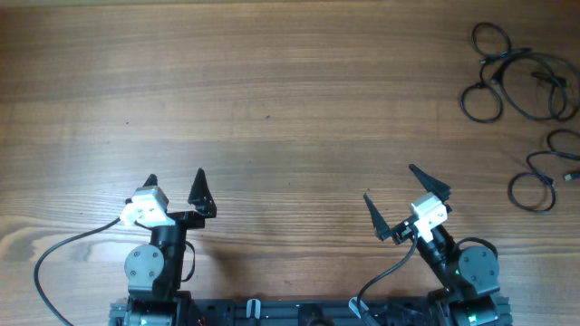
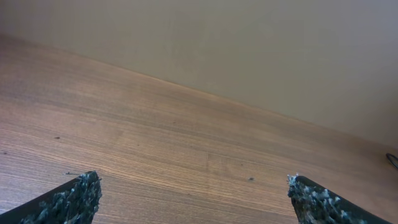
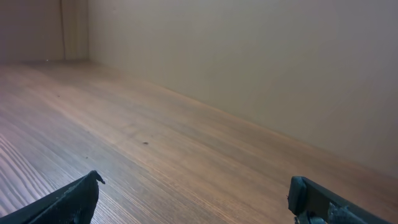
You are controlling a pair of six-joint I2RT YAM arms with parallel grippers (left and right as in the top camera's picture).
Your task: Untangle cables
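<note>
The cables lie at the table's far right in the overhead view. A knotted bundle of thin black loops (image 1: 518, 74) sits at the top right, and a separate loose cable (image 1: 546, 168) lies just below it near the right edge. My left gripper (image 1: 174, 177) is open and empty near the front left, far from the cables. My right gripper (image 1: 390, 183) is open and empty near the front right, well short of the cables. In the left wrist view (image 2: 193, 186) and the right wrist view (image 3: 194, 186) only bare wood lies between the fingertips.
The wooden table (image 1: 272, 109) spreads between the arms and the back edge. A plain beige wall (image 3: 249, 56) stands behind the table. Thick black wires run from each arm base at the front edge.
</note>
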